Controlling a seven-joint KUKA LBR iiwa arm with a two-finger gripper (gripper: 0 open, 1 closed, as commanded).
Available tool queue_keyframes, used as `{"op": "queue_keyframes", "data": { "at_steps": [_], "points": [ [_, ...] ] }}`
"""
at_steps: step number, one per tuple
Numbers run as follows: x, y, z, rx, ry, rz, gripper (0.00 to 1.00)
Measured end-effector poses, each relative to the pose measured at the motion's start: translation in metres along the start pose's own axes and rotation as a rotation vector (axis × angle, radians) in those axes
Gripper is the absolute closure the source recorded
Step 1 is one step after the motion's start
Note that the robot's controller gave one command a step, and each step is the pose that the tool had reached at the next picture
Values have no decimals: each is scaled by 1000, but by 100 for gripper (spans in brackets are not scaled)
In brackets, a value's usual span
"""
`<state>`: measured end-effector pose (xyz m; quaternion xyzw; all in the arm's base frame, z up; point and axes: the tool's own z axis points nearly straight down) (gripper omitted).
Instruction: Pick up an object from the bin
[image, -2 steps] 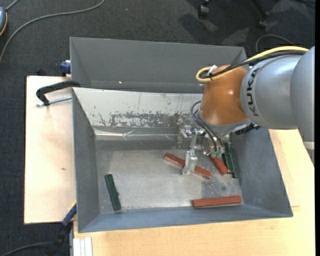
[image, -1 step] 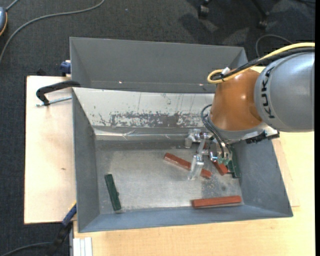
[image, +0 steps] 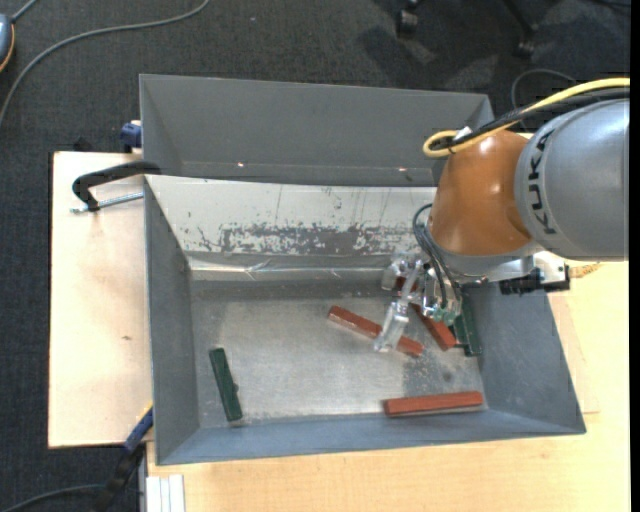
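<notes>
Red-brown bar (image: 355, 322) is lying flat just left of the hand (image: 391, 338); whether the hand is open or closed, I cannot tell. The bar is looking stiff and light, best pinched across its narrow width.

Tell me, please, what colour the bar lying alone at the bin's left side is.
The bar is dark green, clearest in the camera view.

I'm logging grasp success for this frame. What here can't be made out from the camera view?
- End effector: its tip overlaps the small red blocks; whether it grips one is unclear.
- Green piece by the right wall: partly hidden behind the gripper, so its full shape is unclear.
- Bin floor beneath the orange cover: hidden by it.
</notes>
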<state>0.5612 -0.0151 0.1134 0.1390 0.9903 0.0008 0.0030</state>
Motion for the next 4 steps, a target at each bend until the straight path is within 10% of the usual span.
{"op": "queue_keyframes", "data": {
  "at_steps": [1, 2, 3, 4],
  "points": [
    [30, 36, 44, 1, 11, 181, 0],
    [11, 12, 43, 1, 1, 207, 0],
    [12, 13, 43, 1, 2, 205, 100],
    [10, 14, 0, -1, -2, 204, 100]
  ]
}}
